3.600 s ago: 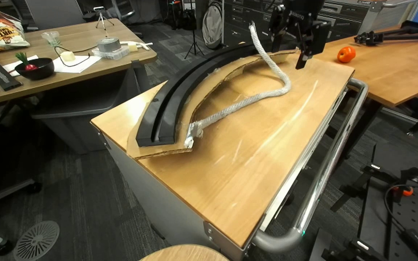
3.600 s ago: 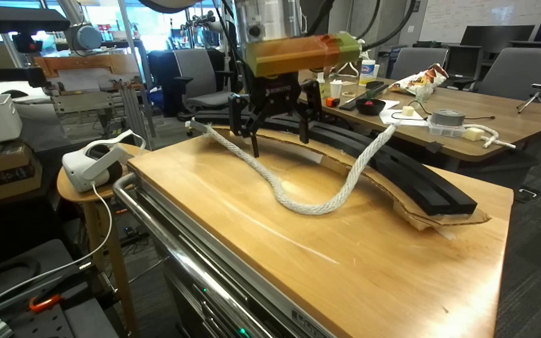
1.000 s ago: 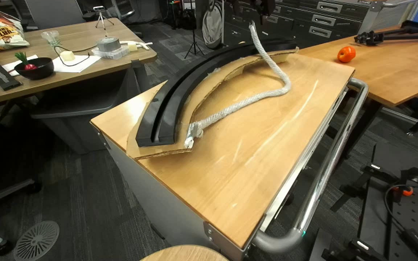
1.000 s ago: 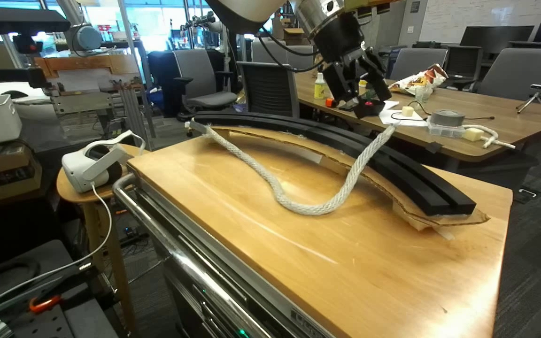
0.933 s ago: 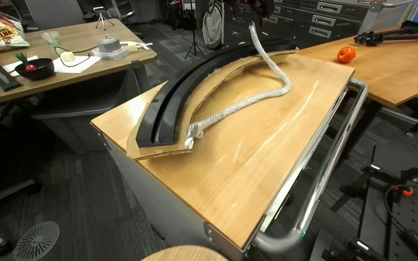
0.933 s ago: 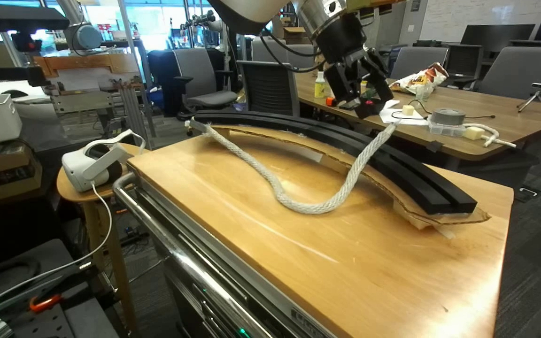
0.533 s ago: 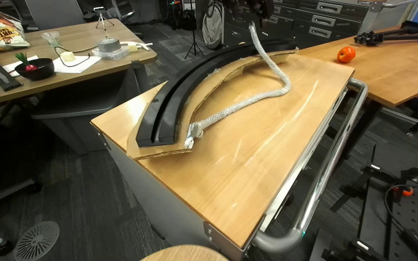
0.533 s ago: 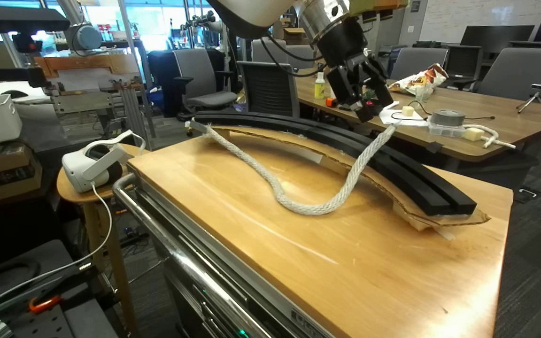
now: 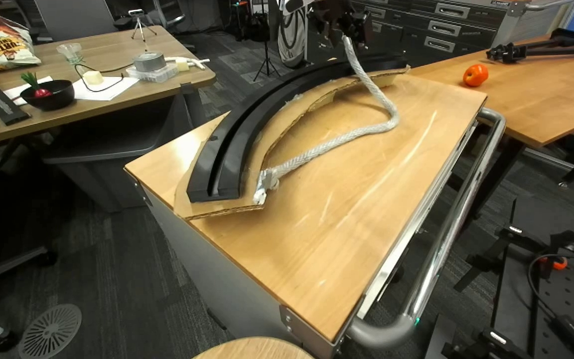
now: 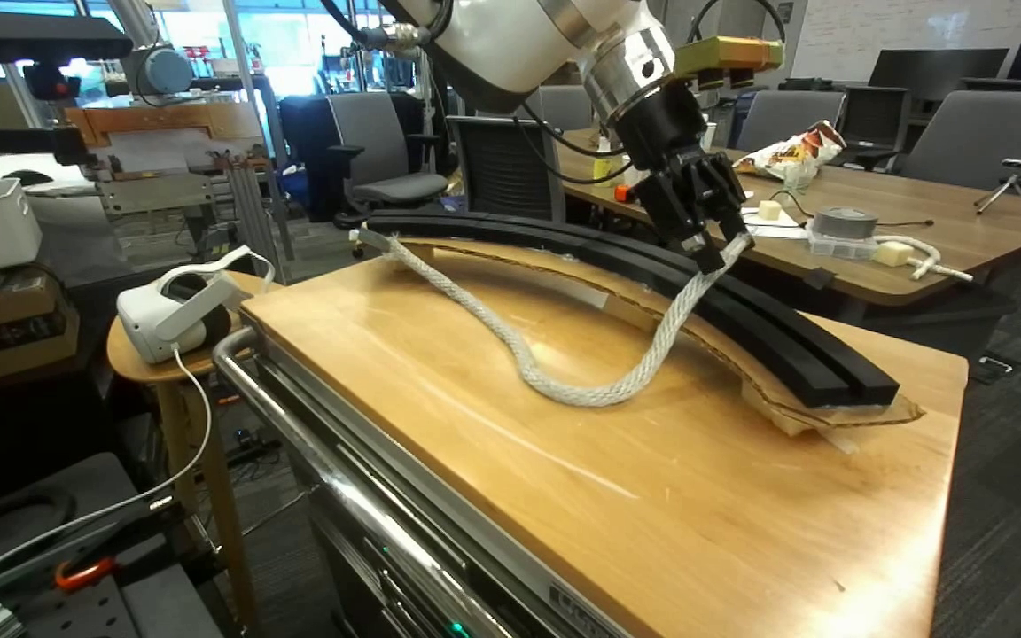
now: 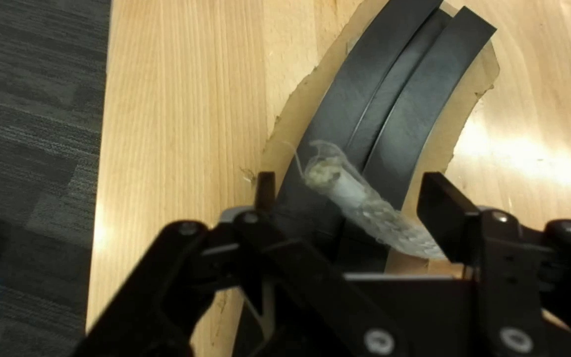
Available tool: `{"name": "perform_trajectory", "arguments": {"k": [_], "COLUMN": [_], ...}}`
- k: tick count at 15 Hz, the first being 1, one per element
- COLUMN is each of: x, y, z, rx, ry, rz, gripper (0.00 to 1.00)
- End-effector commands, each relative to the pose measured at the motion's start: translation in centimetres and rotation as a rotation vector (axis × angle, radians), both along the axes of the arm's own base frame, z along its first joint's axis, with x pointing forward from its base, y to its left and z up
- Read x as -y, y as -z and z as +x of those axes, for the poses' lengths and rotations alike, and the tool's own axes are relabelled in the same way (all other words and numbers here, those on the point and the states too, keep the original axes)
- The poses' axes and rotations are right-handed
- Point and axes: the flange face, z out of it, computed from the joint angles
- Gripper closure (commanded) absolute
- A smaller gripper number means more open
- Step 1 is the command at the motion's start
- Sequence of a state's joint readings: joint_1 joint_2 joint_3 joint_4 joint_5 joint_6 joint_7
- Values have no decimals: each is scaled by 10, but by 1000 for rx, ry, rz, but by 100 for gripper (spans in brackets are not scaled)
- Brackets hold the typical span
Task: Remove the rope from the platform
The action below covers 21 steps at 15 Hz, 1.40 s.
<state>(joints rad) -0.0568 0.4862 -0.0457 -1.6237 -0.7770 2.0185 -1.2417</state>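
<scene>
In an exterior view, the rope (image 10: pixel 595 393) is a thick, light-grey braided cord set in a loose U. Its whitish left end lies at the edge of the cardboard base (image 11: pixel 293 124) under the platform (image 10: pixel 776 341), a black grooved arc. The middle bend is over the counter (image 10: pixel 741 523); the right end stands up in the air.

The robot arm (image 10: pixel 519 44) enters from the top and slants down to the right. The hand (image 11: pixel 349 198) is tilted at the raised rope end. Its fingers (image 11: pixel 446 223) are spread apart; the frayed rope tip lies in the gap and is not clamped. Whether the rope touches a finger cannot be determined. In the wrist view the platform passes beneath this gap.

Surroundings, left to right: a white headset (image 10: pixel 156 315) on a round stool (image 10: pixel 147 372); a metal rail (image 9: pixel 456 214) along the counter edge; a snack bag (image 10: pixel 790 158); a grey tape roll (image 10: pixel 845 221) on a clear box (image 10: pixel 840 245).
</scene>
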Motion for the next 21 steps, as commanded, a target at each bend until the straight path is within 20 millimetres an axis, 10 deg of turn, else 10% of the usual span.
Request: {"name": "perform_trajectory", "arguments": {"k": [1, 7, 21], "x": [5, 14, 1], "y": [-4, 2, 49], "z": [11, -3, -168], "rx": [-8, 44, 141], "ry": [15, 105, 821], "rz": [-34, -57, 69], "gripper": [58, 98, 97]}}
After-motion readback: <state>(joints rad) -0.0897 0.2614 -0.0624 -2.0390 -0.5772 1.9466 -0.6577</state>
